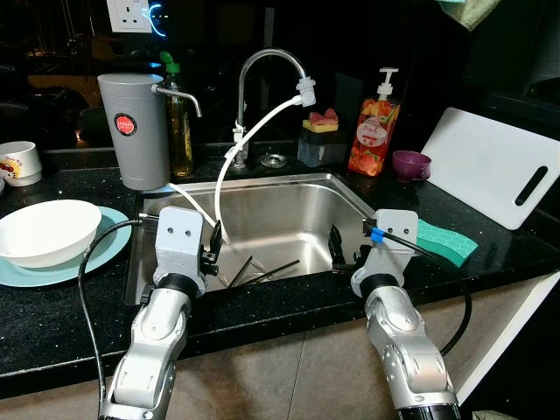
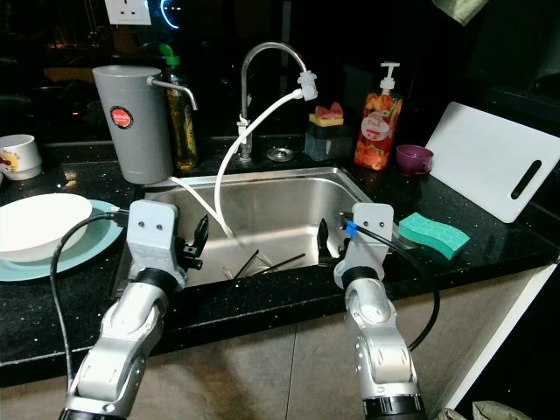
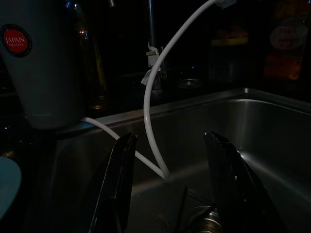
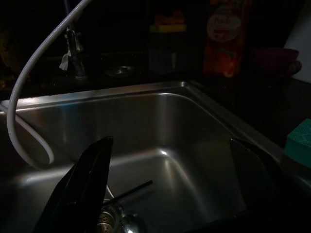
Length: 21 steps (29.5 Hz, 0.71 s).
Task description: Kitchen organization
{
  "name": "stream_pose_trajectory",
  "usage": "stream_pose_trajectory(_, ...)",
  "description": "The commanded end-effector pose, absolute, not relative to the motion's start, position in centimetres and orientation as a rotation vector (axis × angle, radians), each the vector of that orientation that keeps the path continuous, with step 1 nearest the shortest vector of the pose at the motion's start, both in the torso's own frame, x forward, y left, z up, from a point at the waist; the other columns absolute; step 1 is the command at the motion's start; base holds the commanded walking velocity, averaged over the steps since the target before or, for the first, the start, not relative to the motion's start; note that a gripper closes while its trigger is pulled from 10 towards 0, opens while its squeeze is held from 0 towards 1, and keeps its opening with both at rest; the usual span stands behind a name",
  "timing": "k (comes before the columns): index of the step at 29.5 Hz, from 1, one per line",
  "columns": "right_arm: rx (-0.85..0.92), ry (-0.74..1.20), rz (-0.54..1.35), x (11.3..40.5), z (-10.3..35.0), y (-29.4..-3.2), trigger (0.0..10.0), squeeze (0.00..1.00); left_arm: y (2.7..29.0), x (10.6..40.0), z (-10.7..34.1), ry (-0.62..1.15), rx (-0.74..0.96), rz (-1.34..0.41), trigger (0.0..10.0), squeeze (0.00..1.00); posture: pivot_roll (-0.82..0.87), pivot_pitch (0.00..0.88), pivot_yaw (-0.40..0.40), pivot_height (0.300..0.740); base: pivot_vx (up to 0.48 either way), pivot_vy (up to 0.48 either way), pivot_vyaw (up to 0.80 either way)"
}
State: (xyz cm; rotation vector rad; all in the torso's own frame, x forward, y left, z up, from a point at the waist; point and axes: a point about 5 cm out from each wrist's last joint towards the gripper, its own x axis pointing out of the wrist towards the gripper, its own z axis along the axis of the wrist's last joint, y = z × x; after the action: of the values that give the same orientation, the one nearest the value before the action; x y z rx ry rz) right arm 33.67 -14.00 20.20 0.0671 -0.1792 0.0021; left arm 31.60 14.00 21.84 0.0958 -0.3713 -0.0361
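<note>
You're poised over the sink [image 1: 350, 194], left gripper [image 3: 170, 189] and right gripper [image 4: 170, 194] both spread empty — next, reach down for the chopsticks [image 1: 262, 269].

Chopsticks [image 1: 262, 269] in sink [image 1: 350, 197]; bowl [image 1: 45, 229] on plate [image 1: 105, 249] left; sponge [image 1: 446, 241] right.
</note>
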Motion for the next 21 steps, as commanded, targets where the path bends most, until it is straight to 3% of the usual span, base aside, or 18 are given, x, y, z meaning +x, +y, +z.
stream_pose_trajectory(1,0.065,-0.180,-0.004,33.72,20.09,-14.12,10.0,0.00,13.86,31.80,21.57,-0.360,0.107,-0.038,10.0,0.00,0.08,0.027,-0.079,0.740,0.000,0.000,0.00)
stream_pose_trajectory(21,0.067,-0.182,-0.005,33.84,20.18,-14.13,10.0,0.00,13.83,31.94,21.65,-0.363,0.105,-0.037,10.0,0.00,0.08,0.026,-0.080,0.740,0.000,0.000,0.00)
